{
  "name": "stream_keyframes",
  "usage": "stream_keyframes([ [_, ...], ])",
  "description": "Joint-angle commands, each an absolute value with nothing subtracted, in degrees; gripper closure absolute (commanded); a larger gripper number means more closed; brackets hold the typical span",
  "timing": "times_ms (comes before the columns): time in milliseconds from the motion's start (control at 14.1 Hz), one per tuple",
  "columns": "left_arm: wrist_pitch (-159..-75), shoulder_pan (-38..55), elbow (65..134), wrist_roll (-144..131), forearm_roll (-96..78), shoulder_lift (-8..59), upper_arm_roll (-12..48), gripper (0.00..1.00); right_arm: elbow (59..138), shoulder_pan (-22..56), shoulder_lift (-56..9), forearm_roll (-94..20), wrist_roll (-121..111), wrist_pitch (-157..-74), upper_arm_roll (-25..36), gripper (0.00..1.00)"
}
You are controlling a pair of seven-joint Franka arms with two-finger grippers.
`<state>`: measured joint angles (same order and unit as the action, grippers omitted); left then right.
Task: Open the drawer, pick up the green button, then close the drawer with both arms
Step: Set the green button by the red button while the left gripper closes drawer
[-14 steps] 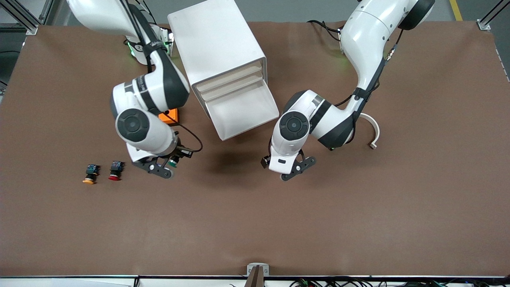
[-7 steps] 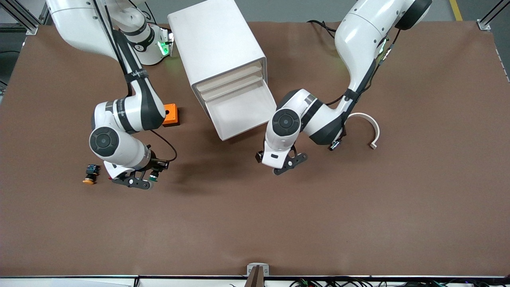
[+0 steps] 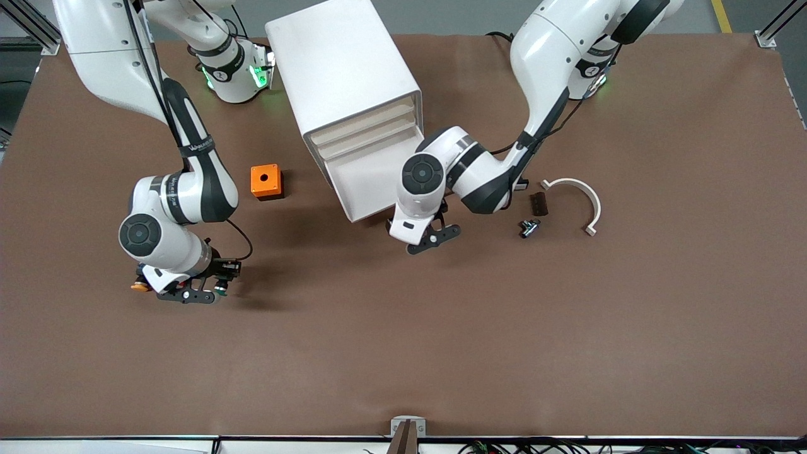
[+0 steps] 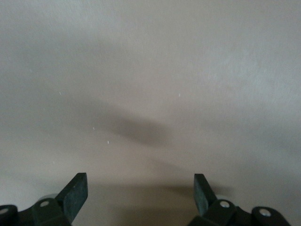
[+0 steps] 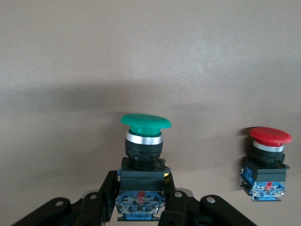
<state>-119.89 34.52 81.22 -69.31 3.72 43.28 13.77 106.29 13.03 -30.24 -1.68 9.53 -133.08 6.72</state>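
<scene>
Reaching down toward its end of the table, the right arm bends at the elbow with its black two-finger right gripper (image 3: 200,294) low over the brown mat (image 3: 403,353). Its fingers are clamped on the blue back of the small green-capped push button (image 5: 143,155), cap pointing away from the wrist. Just beside the gripper sits a red-capped push button (image 5: 267,162), lying on the mat; a yellow-capped push button (image 3: 139,287) peeks out from under the wrist, on the side away from the cabinet. Orange square block (image 3: 265,181) sits between that arm's forearm and the cabinet.

Left arm folds in tight, black left gripper (image 3: 429,238) hanging over bare mat just in front of the pulled-out white drawer (image 3: 372,180), the bottom tray of the big white rounded cabinet (image 3: 343,82). Its fingers (image 4: 75,193) are spread wide, nothing between them. Drawer is open, tray looks bare. Toward the left arm's end from that gripper: small dark block (image 3: 538,203), small black-and-metal part (image 3: 528,227), white curved plastic strip (image 3: 583,195). Nothing touches either gripper's path.
</scene>
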Motion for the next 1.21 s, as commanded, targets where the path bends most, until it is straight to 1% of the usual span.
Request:
stream_keyframes([
  [0, -120.76, 36.2, 82.44, -72.23, 4.13, 42.54, 13.8, 0.01, 108.36, 10.81, -29.27, -0.09, 6.77, -134.73, 5.71, 1.0],
  [284, -120.67, 38.84, 83.58, -74.62, 4.13, 43.07, 13.8, 0.01, 111.18, 9.85, -29.18, 0.0, 4.84, -137.28, 5.71, 1.0],
  [426, -120.67, 39.72, 84.19, -74.97, 3.87, 42.98, 14.32, 0.01, 111.36, 9.58, -29.35, 0.0, 4.22, -137.29, 5.71, 1.0],
  [639, -120.32, 39.73, 85.08, -76.55, 2.47, 42.8, 16.78, 0.01, 111.27, 8.88, -30.06, 0.09, 3.16, -137.29, 5.71, 1.0],
  [1135, -120.32, 39.81, 85.43, -76.64, -3.51, 42.89, 18.98, 0.01, 111.01, 8.44, -30.85, 0.18, 2.2, -137.29, 5.71, 1.0],
])
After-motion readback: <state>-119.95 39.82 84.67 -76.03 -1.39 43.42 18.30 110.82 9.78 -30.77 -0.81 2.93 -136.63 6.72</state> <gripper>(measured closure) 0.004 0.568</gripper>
